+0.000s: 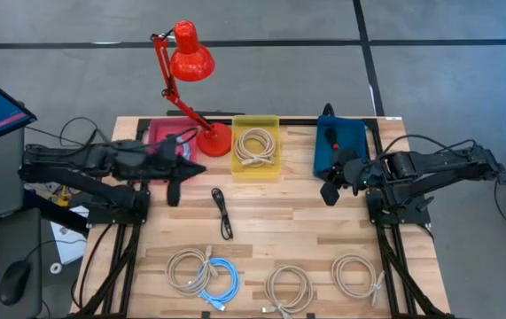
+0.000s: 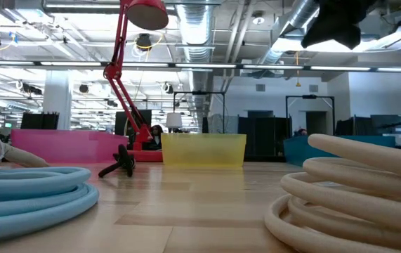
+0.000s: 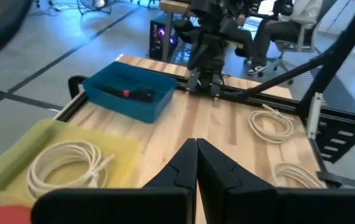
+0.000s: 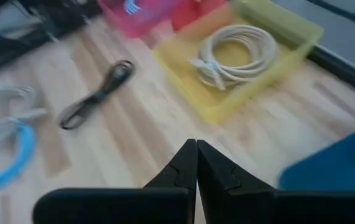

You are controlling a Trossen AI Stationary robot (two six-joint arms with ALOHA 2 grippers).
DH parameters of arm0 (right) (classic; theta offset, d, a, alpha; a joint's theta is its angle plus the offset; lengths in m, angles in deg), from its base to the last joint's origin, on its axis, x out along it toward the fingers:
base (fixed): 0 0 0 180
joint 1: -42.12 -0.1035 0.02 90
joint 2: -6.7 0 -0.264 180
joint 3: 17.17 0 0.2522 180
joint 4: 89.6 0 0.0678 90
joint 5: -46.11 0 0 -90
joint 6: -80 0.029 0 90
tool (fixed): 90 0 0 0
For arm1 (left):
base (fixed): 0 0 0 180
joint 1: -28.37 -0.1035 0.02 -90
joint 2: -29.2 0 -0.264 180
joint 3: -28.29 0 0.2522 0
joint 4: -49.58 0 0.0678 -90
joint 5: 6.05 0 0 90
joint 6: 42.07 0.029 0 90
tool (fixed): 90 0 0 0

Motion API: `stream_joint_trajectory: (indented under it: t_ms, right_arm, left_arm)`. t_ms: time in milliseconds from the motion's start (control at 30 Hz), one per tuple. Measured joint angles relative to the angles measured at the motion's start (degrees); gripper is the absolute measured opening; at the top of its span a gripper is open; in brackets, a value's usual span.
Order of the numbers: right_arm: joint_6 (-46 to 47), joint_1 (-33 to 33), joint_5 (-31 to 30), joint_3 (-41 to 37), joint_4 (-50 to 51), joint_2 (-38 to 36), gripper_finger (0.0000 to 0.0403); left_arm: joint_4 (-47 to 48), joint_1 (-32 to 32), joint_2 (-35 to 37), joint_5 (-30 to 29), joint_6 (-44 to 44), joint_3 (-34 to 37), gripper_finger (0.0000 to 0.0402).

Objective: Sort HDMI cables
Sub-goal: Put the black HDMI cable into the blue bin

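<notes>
A thin black folded cable [image 1: 222,213] lies mid-table. Along the near edge rest three beige coils [image 1: 186,268] [image 1: 290,288] [image 1: 356,275] and a light blue coil [image 1: 220,282]. Another beige coil [image 1: 254,146] lies in the yellow bin [image 1: 256,122]. A black cable [image 3: 127,92] lies in the blue bin [image 1: 350,133]. A light blue cable [image 4: 130,6] shows in the pink bin [image 1: 159,131]. My left gripper [image 3: 196,142] is shut and hovers in front of the pink bin. My right gripper [image 4: 196,142] is shut and hovers in front of the blue bin. Neither holds anything.
A red desk lamp [image 1: 190,53] stands with its base [image 1: 214,139] between the pink and yellow bins. The three bins line the table's far edge. Bare wood [image 1: 279,221] lies between the bins and the row of coils. People sit beyond the table [image 3: 276,25].
</notes>
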Motion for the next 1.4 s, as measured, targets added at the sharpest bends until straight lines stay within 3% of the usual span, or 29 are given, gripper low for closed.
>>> stream_joint_trajectory:
  t_ms: [233,500,833,1200,1400]
  right_arm:
    - [2.41,-3.15,1.28,1.13,-5.91,1.77,0.0000]
    - [2.87,-3.14,1.19,12.88,-3.51,14.37,0.0000]
    - [9.14,-2.41,1.17,30.56,-1.82,34.52,0.0000]
    - [19.30,-3.56,1.31,46.38,0.88,52.61,0.0000]
    - [25.57,-3.74,2.21,51.96,3.14,60.39,0.0000]
  left_arm:
    - [0.13,5.96,6.57,-7.80,-6.09,6.65,0.0005]
    - [0.10,9.77,11.34,-11.43,-12.73,12.06,0.0005]
    - [0.41,12.16,12.38,-11.56,-7.63,12.66,0.0005]
    - [3.86,16.01,25.19,-11.56,-4.26,12.62,0.0005]
    - [4.13,16.41,28.40,-10.89,-1.58,12.58,0.0005]
